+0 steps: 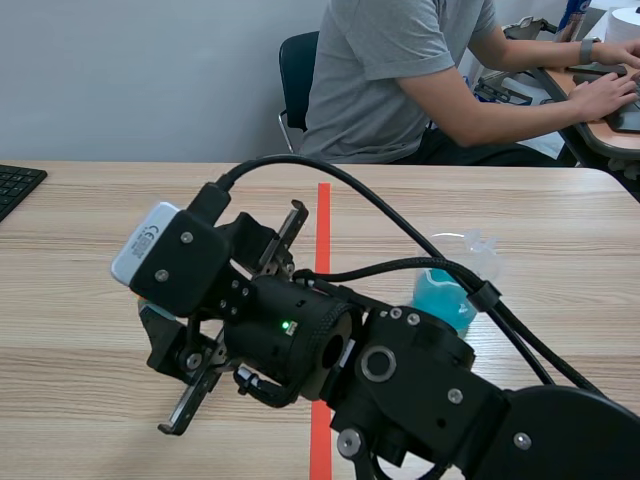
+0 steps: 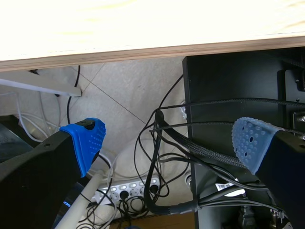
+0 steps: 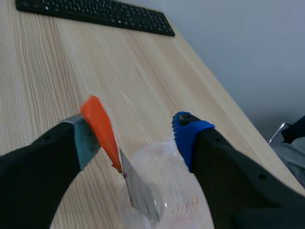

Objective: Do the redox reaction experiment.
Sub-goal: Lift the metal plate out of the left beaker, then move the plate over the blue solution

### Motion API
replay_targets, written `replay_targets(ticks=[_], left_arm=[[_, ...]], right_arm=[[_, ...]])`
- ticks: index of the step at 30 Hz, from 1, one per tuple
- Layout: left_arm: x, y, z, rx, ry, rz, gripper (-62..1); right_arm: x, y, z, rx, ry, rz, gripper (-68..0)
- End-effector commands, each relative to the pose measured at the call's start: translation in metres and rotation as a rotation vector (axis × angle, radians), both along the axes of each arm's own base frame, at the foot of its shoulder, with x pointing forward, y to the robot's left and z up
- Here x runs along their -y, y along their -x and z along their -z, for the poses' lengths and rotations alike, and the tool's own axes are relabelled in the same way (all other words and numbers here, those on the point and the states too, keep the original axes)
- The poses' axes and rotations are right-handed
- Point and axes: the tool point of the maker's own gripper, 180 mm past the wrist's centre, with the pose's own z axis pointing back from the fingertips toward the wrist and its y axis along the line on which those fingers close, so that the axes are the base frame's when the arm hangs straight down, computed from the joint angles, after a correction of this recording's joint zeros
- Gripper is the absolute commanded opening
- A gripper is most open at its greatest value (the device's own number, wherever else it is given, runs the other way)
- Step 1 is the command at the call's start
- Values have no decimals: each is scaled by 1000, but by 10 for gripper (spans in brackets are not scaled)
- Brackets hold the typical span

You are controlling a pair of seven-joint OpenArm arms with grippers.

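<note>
The right gripper (image 3: 136, 130) is hanging over the table (image 3: 43, 71) with its fingers standing apart, and a clear cup (image 3: 167, 191) is sitting between them, just under the tips. A thin blade with an orange handle (image 3: 99, 125) is standing in that cup, its metal end pointing down inside and its handle slanting up to lie against the grey-green pad (image 3: 86, 142). The blue pad (image 3: 187, 136) across the gap is not touching it, so the gripper is closing but not yet clamped, though the handle may be only resting on that one pad. The cup of blue liquid (image 1: 443, 300) is sitting on the other side of the red tape line (image 1: 323, 210), back toward this arm's base and well apart from the fingers. The left gripper (image 2: 167, 143) is hanging open and empty below the table edge (image 2: 143, 50), over floor cables (image 2: 162, 157), so the right arm is by far the nearer. Closing fully on the slanted handle is looking like the next need, then carrying the blade across the line to the blue liquid
</note>
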Motion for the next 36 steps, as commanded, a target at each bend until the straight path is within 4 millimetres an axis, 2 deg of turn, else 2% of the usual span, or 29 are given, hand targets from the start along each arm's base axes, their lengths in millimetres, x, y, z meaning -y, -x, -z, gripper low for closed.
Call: replay_targets(ticks=[1, 3, 8, 10, 14, 18, 25, 36], left_arm=[[2, 0, -3, 11, 8, -5, -43], [2, 0, -3, 11, 8, -5, -52], [2, 0, -3, 10, 7, -4, -205], [2, 0, -3, 9, 7, -4, -224], [2, 0, -3, 9, 7, -4, -224], [2, 0, -3, 9, 8, -4, -232], [2, 0, -3, 9, 7, -5, -388], [2, 0, -3, 9, 7, -5, -531]], right_arm=[[-2, -3, -20, 47, -55, -9, -419], [-3, -2, -24, 56, -72, -17, -458], [-2, -2, -22, 52, -63, -14, -553], [0, -3, -20, 49, -55, -12, -577], [5, -6, -20, 54, -47, -1, -662], [14, -14, -26, 72, -51, 23, -660], [32, -29, -49, 52, -76, 58, -660], [48, -39, -81, -74, -114, 67, -660]])
